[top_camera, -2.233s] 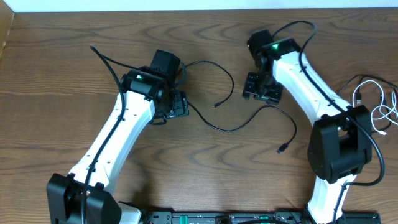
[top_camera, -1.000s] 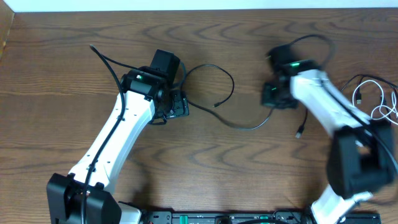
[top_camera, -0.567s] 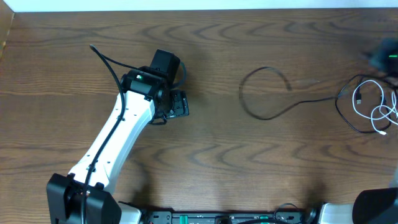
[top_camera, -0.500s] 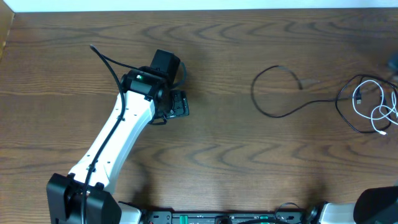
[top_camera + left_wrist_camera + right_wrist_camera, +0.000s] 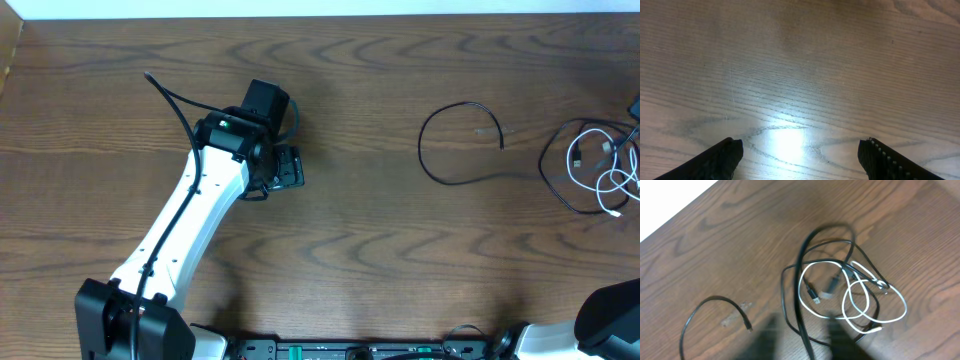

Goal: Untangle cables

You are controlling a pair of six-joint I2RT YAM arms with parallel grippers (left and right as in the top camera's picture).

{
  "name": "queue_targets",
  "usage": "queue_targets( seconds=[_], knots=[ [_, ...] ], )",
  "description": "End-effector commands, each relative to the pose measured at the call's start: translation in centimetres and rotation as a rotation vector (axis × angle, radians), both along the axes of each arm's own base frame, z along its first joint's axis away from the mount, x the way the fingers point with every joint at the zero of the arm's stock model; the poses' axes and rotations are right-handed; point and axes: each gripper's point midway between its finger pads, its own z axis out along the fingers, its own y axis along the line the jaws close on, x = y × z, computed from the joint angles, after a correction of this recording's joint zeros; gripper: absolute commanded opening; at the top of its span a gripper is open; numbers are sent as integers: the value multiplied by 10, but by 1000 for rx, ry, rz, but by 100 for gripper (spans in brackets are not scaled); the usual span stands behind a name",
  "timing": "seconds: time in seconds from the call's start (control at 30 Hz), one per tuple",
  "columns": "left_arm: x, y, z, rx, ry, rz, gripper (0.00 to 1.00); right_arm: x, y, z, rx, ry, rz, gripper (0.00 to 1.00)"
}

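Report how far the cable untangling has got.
Done: one looped black cable lies partly clear, left of the rest. In hand: nothing certain. The left claw is open over bare table, and the right claw is too blurred to judge. Left: the white cable and other black cables lie tangled together.

A thin black cable curled in an open loop (image 5: 421, 150) is laid on the brown wooden desk (image 5: 380, 60), right of centre. Further right, near the edge, a thin white cable (image 5: 577, 158) is heaped crosswise with another black cable (image 5: 545, 170). The left claw (image 5: 285, 168) is positioned left of centre, well apart from them.
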Motion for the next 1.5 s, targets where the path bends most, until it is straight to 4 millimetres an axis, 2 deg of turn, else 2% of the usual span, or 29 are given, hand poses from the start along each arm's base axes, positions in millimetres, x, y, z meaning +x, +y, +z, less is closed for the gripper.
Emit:
queue_targets(
  seconds=[0.0, 0.07, 0.1, 0.27, 0.3, 0.4, 0.43, 0.57, 0.67, 0.73, 0.9, 1.0, 1.03, 1.1, 1.23, 1.4, 1.47],
  knots=[
    [-2, 1, -2, -2, 14, 6, 80, 11, 29, 1, 79, -35, 139, 73],
    [-2, 1, -2, -2, 14, 6, 80, 16, 53, 2, 132, -51, 237, 77],
    [-2, 1, -2, -2, 14, 6, 80, 19, 71, 1, 158, -51, 299, 77],
    [-2, 1, -2, -2, 14, 6, 80, 23, 130, -6, 152, 9, 493, 78],
    [-2, 1, -2, -2, 14, 6, 80, 21, 153, -11, 138, 35, 579, 77],
    [-2, 1, -2, -1, 14, 6, 80, 18, 194, -26, 109, 94, 706, 77],
    [-2, 1, -2, -1, 14, 6, 80, 16, 202, -30, 103, 109, 725, 77],
    [-2, 1, -2, -1, 14, 6, 80, 1, 245, -70, 89, 218, 830, 77],
    [-2, 1, -2, -1, 14, 6, 80, -14, 267, -99, 82, 284, 932, 77],
    [-2, 1, -2, -1, 14, 6, 80, -29, 285, -126, 70, 340, 1033, 75],
    [-2, 1, -2, -1, 14, 6, 80, -53, 311, -175, 5, 391, 1253, 72],
    [-2, 1, -3, -1, 15, 5, 80, -58, 316, -195, -50, 381, 1328, 71],
    [-2, 1, -3, 0, 14, 2, 80, -59, 313, -205, -99, 384, 1329, 72],
    [-2, 1, -3, -1, 15, 2, 80, -59, 309, -214, -127, 384, 1322, 77],
    [-2, 1, -3, -1, 14, 2, 80, -66, 307, -234, -138, 371, 1319, 77],
    [-2, 1, -3, -1, 15, 2, 80, -73, 296, -251, -184, 385, 1295, 70],
    [-2, 1, -3, 0, 15, 2, 80, -75, 292, -254, -198, 399, 1288, 61]
  ],
)
